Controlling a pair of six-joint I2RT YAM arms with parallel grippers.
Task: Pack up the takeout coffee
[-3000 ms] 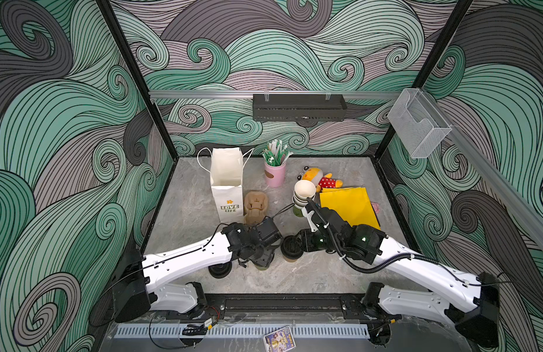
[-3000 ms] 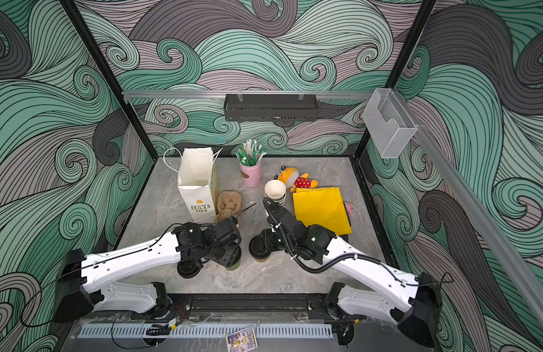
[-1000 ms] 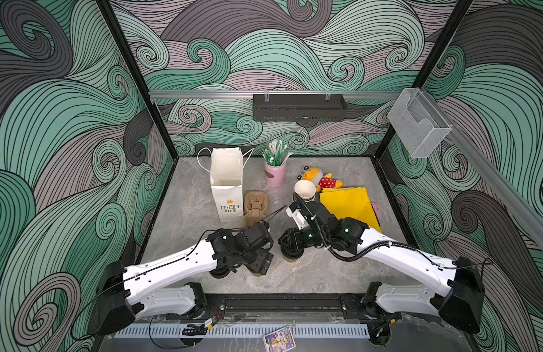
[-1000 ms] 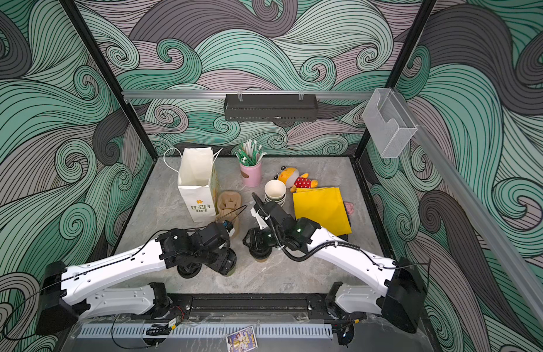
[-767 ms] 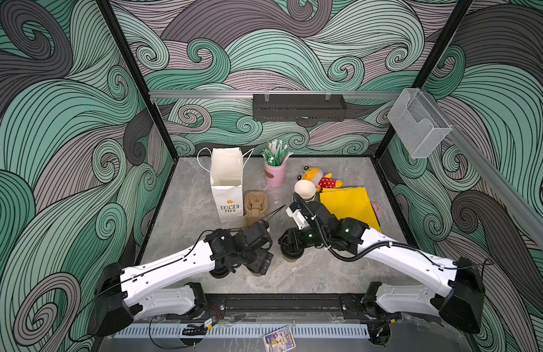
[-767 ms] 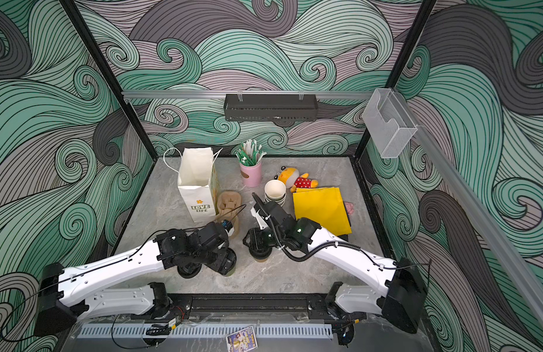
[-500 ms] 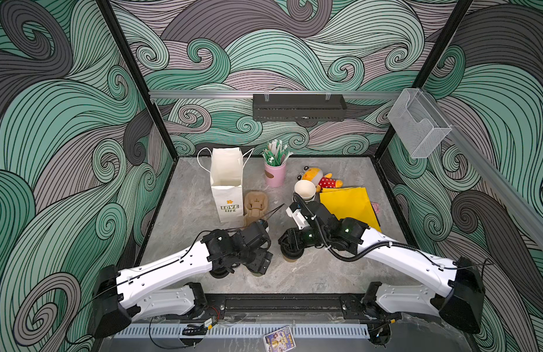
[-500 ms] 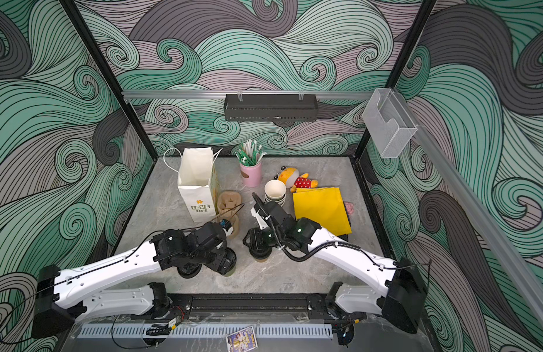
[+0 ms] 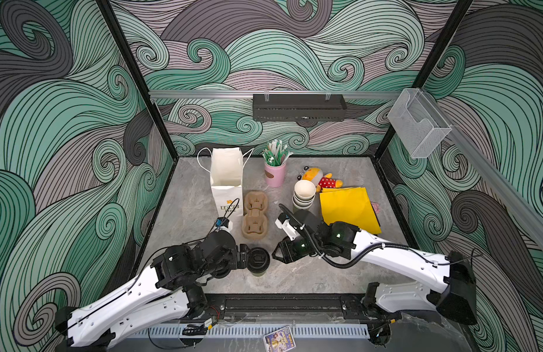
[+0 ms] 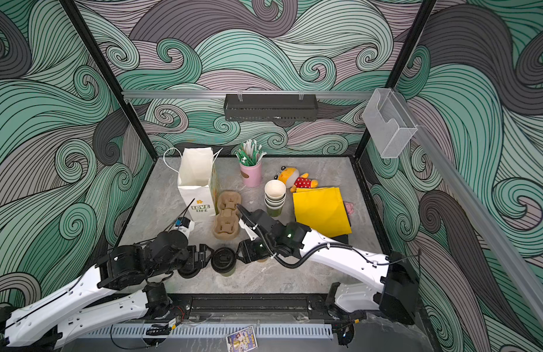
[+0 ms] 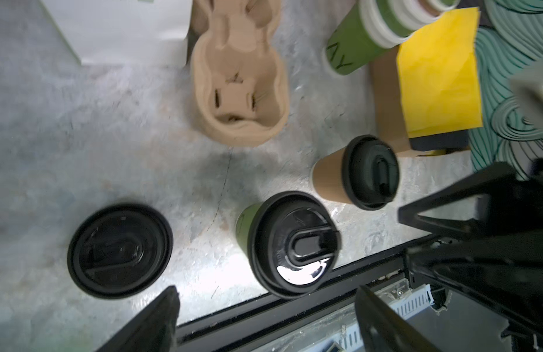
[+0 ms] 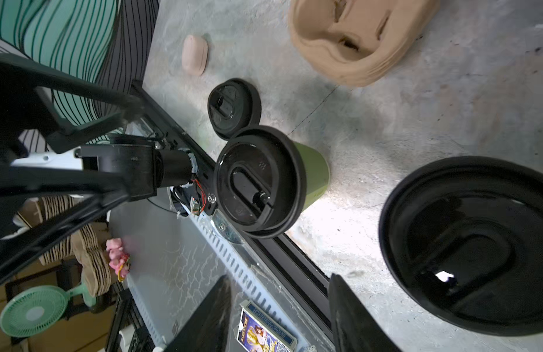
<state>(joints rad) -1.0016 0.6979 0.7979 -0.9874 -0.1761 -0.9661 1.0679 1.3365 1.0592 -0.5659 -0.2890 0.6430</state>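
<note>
My left pincer (image 11: pixel 266 289) stands wide apart with nothing in it, the lidded green cup (image 11: pixel 291 243) upright on the tabletop (image 11: pixel 81 152) just ahead of it and a loose lid (image 11: pixel 119 250) off to one side. My right pincer (image 12: pixel 279 276) is also apart and empty, facing the left one across that green cup, with the lidded brown cup (image 12: pixel 471 243) standing close beside it, not within its grip. Farther out past both I see the cup carrier (image 9: pixel 254 218) and the paper bag (image 9: pixel 227 179).
</note>
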